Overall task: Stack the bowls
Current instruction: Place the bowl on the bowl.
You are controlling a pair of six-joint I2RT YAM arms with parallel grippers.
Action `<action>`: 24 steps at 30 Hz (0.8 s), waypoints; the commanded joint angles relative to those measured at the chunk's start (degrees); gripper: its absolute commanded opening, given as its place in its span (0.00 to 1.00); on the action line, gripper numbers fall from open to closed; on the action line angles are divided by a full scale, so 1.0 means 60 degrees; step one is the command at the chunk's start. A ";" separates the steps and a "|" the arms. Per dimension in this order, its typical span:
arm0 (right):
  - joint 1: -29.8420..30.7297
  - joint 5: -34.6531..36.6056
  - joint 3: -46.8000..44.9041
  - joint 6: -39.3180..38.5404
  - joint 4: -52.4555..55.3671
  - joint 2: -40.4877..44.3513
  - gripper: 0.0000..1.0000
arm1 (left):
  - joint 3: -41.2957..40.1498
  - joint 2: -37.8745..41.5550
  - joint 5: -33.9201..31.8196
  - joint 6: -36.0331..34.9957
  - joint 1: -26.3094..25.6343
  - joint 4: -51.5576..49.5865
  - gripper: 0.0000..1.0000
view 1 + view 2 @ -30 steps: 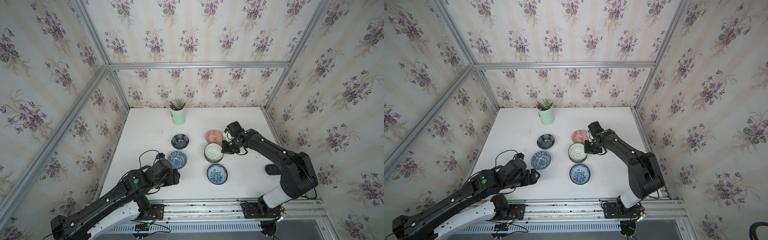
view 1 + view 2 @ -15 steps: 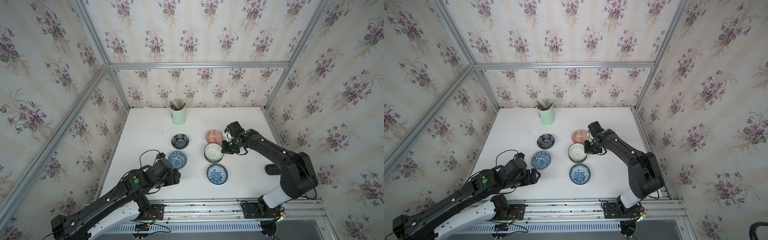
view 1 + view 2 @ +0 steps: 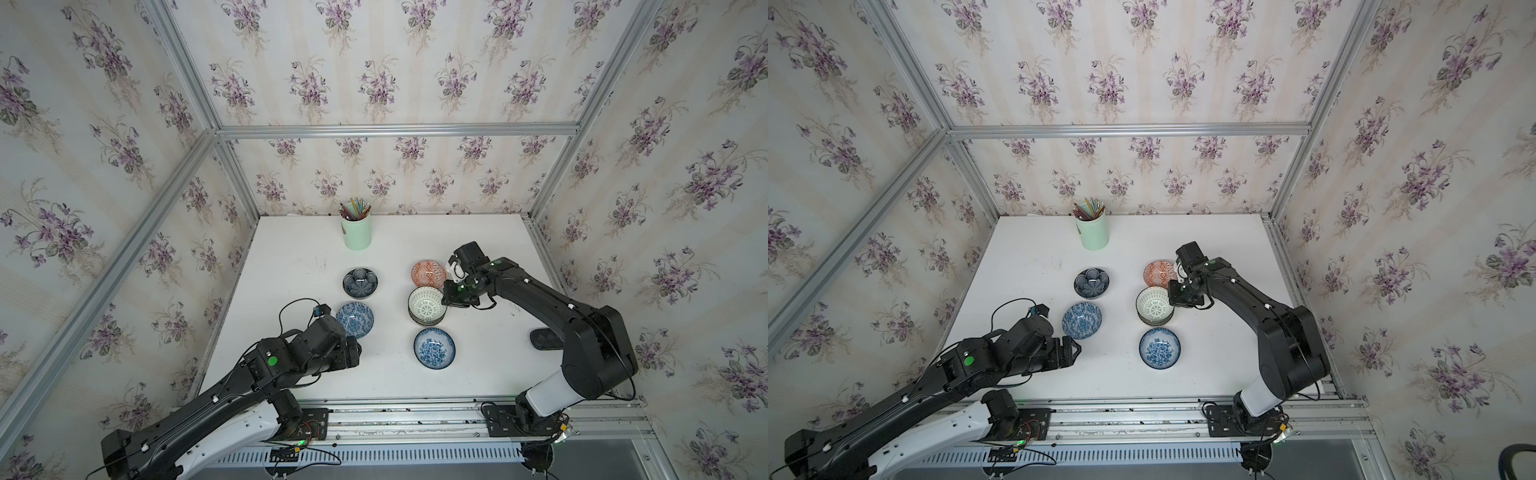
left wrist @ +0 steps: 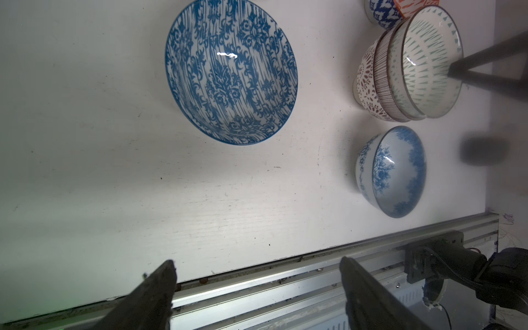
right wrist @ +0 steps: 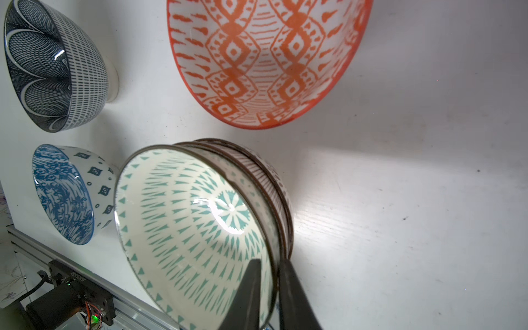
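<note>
Stack [image 3: 424, 306] behind near bowl [image 3: 434, 348] (cup [image 3: 356, 235] far back)

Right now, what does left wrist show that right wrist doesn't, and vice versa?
Left wrist only: the pale blue floral bowl and the open left claw. Right wrist only: the navy petal bowl. Both: the dense blue-patterned bowl, the stack, the orange bowl (just a sliver in left wrist), and the right claw at the stack's top rim.
</note>
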State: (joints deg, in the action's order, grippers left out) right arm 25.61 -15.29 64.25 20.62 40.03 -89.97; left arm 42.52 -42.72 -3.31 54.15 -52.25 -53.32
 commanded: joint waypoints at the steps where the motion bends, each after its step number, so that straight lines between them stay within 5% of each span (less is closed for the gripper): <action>1: 0.0012 -0.0005 0.0086 -0.0058 0.0042 0.0091 0.19 | 0.0076 0.0044 -0.0166 -0.0088 0.0007 -0.0240 0.91; 10: -0.0003 0.0321 0.0403 -0.0025 0.0142 0.0041 0.26 | 0.0120 0.0067 -0.0224 -0.0090 0.0011 -0.0374 0.91; 24: -0.0051 0.0566 0.1001 -0.0015 0.0242 -0.0546 0.22 | 0.0021 0.0217 -0.0224 -0.0029 0.0007 -0.0459 0.91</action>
State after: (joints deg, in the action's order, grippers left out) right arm 25.32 -12.82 69.89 20.64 40.86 -93.21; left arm 42.76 -41.58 -4.01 54.13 -52.25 -55.44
